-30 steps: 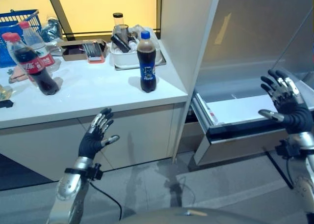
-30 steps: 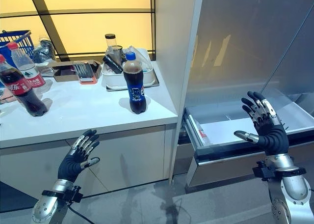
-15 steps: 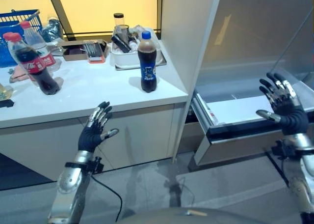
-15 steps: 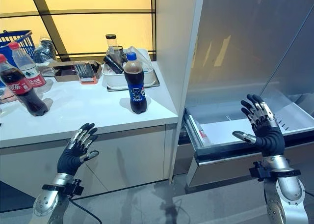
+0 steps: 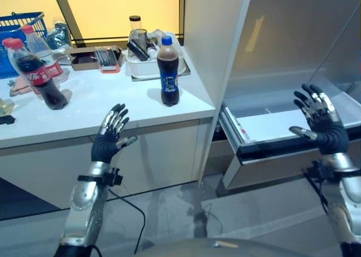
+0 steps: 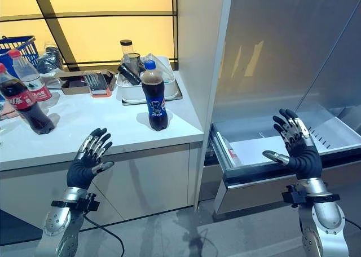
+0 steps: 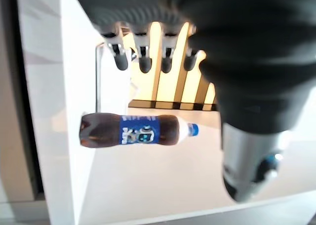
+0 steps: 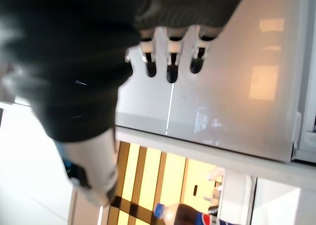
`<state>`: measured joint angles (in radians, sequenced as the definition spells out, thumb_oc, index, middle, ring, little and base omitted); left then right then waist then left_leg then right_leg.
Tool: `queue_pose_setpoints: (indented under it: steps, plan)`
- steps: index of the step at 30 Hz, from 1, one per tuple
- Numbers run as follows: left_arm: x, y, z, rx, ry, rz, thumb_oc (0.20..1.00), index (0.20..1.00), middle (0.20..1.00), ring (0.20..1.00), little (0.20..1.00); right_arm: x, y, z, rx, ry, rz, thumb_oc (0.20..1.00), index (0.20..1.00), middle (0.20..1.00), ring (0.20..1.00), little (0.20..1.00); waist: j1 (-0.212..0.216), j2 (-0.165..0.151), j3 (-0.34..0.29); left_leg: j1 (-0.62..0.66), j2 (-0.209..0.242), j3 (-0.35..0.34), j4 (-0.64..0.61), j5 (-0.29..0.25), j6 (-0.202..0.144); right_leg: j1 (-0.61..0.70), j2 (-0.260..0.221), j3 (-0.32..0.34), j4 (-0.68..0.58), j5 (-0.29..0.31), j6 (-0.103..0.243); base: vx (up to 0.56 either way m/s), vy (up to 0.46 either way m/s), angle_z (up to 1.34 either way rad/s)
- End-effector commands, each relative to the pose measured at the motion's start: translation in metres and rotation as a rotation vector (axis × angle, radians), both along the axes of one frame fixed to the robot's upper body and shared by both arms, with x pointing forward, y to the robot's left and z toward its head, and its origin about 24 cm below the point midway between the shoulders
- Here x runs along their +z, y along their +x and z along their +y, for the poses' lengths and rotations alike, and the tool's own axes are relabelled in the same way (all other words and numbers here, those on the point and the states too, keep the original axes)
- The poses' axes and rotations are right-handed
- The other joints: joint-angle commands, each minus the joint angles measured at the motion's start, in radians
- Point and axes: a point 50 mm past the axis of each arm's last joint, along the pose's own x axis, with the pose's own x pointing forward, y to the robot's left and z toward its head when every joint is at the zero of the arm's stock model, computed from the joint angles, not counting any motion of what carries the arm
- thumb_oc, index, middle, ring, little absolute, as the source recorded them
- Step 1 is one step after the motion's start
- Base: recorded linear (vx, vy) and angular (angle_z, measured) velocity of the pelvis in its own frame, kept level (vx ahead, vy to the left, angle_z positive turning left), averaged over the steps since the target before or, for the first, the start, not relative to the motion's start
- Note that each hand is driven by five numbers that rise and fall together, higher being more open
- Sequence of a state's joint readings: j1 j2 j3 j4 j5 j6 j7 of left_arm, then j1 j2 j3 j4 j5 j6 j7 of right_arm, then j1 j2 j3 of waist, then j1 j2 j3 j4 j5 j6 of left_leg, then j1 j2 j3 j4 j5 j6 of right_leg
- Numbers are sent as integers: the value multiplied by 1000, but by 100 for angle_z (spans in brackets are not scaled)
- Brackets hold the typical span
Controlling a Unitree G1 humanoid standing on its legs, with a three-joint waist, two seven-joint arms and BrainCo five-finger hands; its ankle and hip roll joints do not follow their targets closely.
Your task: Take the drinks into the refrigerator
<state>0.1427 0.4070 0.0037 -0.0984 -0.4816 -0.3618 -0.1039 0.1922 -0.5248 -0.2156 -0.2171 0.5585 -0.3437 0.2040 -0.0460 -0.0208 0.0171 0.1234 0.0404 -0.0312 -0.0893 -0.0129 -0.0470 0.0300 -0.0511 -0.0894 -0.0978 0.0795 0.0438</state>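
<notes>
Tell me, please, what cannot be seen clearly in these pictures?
- Inside of the pulled-out drawer: the right hand covers part in the eye views.
- Items in the white tray: the blue-capped cola bottle overlaps them.
- Blue basket: cut off by the left eye view's edge.

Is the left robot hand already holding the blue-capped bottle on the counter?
No, the left robot hand is open in front of the counter edge, apart from the bottle standing upright on top.
</notes>
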Motion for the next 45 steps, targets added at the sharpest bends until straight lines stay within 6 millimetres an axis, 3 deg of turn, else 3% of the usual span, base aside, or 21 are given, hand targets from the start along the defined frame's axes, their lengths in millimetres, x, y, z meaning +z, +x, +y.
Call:
queue_pose_setpoints:
  steps: [1, 14, 24, 35, 45]
  plan:
    - [28, 12, 5, 20, 114, -141, 1000, 1000, 1000, 1000, 1000, 23, 11, 4, 12, -25, -125, 1000, 1000, 1000, 1000, 1000, -14, -23, -7, 12, -38, -7, 2, -37, 37, 79, -28, 8, 24, -59, 54, 0, 0, 0]
    - [39, 61, 3, 104, 191, -137, 1000, 1000, 1000, 1000, 1000, 25, 18, 23, 134, -50, -105, 1000, 1000, 1000, 1000, 1000, -48, -13, -13, 25, -37, 9, 2, -43, 34, 80, -25, 23, 31, -61, 56, 3, 3, -3]
    - [44, 90, 10, 175, 216, -89, 1000, 1000, 1000, 1000, 1000, 47, 18, 43, 289, -86, -165, 1000, 1000, 1000, 1000, 1000, -87, 7, 11, 36, -32, 45, 2, -53, 32, 61, -16, 62, 40, -64, 58, 8, 0, -9]
    - [41, 92, 20, 232, 237, -68, 1000, 1000, 1000, 1000, 1000, 68, 11, 55, 388, -153, -240, 1000, 1000, 1000, 1000, 1000, -105, 23, 19, 35, -28, 87, 5, -56, 29, 35, 0, 106, 51, -71, 53, 11, -10, -16]
    - [32, 92, 30, 273, 245, -21, 1000, 1000, 1000, 1000, 1000, 70, 5, 57, 423, -155, -251, 1000, 1000, 1000, 1000, 1000, -115, 25, 9, 48, -24, 92, 3, -63, 26, 49, 9, 115, 37, -74, 51, 14, -9, -3]
